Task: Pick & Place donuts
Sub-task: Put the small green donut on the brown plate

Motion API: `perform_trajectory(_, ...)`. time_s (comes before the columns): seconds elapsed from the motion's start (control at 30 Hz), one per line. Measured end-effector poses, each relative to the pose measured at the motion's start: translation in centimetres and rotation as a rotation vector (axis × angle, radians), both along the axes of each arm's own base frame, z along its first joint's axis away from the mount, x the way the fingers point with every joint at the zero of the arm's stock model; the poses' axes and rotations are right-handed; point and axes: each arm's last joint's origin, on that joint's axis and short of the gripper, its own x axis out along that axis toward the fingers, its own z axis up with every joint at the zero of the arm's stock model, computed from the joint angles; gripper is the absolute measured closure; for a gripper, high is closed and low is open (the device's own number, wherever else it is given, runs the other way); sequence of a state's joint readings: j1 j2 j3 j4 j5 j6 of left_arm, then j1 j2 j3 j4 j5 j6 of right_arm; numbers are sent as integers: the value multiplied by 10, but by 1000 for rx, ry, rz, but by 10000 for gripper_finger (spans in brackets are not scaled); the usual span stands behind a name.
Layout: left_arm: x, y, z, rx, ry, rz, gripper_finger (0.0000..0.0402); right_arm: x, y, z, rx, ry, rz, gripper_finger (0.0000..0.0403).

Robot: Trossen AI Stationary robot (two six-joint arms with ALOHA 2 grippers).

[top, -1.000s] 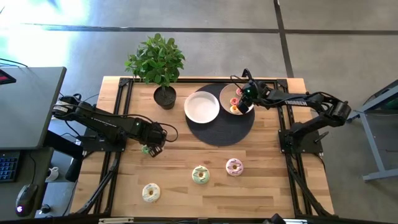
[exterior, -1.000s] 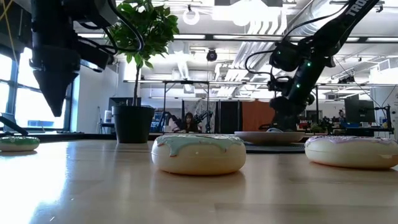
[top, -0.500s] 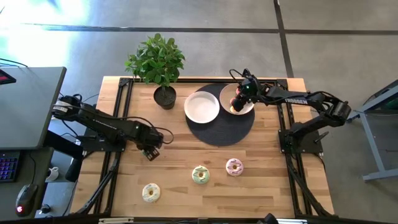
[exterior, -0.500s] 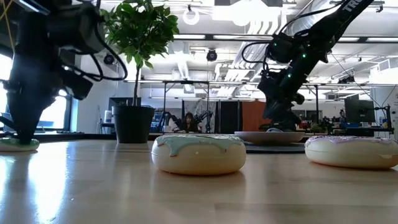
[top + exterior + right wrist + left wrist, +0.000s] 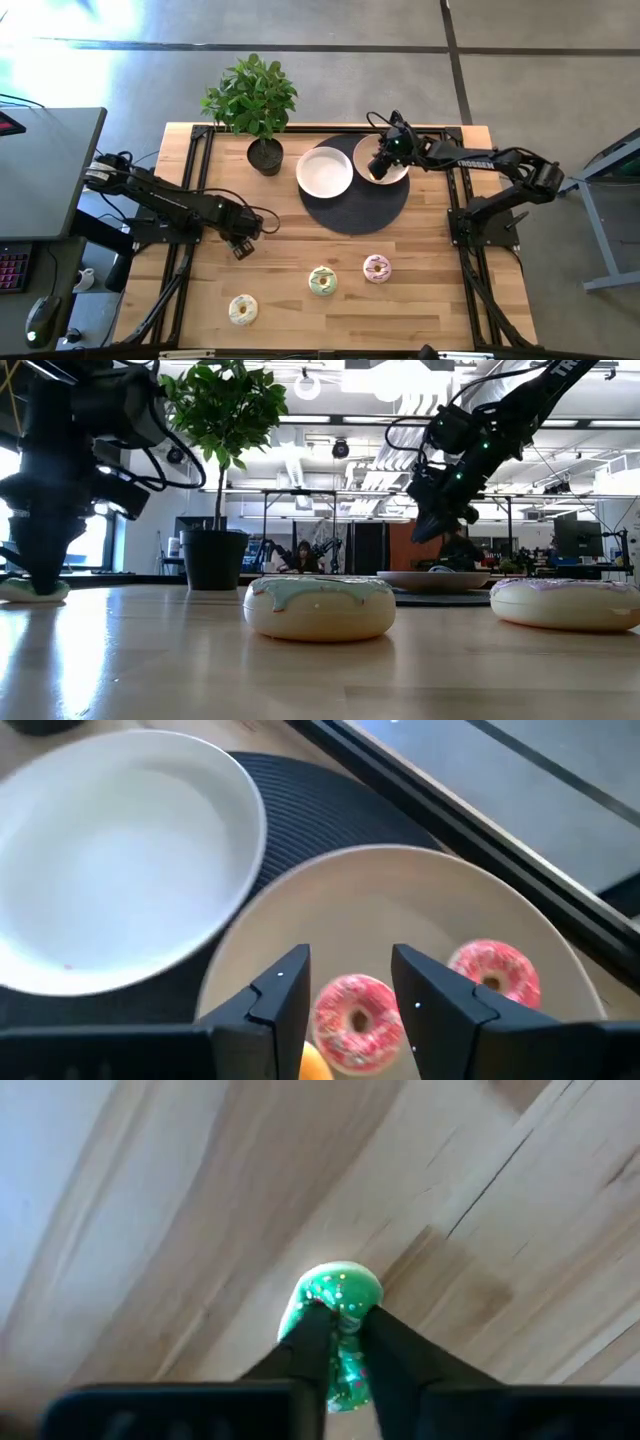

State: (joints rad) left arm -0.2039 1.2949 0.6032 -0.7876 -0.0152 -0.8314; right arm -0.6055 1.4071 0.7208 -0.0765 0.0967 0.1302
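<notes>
Two grippers: left (image 5: 340,1342) pinching green donut (image 5: 335,1305), right (image 5: 350,975) open over plate (image 5: 400,910).

- From above, your table (image 5: 330,300) was evenly and brightly lit, and shadows under the arms were faint.
- At table height, ceiling lamps and a window on the left glared; the left arm (image 5: 60,470) read as a dark silhouette.
- The nearest donut (image 5: 320,608) looked soft, out of focus.
- Your left wrist picture was blurred, with a pale washed-out corner.
- The white plate (image 5: 110,860) shone without harsh glare.
</notes>
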Motion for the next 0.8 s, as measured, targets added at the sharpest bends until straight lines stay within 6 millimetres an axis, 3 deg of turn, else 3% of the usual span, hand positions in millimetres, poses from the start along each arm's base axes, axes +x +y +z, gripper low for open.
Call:
perform_trajectory(0.1,9,-1,7,15,-64,-11,392,4,5,0,-11,1,34,265)
perform_trajectory(0.27,28,-3,33,50,-174,-73,380,5,19,5,23,6,92,265)
perform_trajectory(0.43,58,-1,70,172,-364,-179,394,-1,47,16,120,18,171,266)
perform_trajectory(0.6,90,22,106,306,-609,-238,398,-20,73,25,200,110,187,266)
perform_trajectory(0.8,143,68,120,420,-803,-238,398,-40,95,35,226,178,119,265)
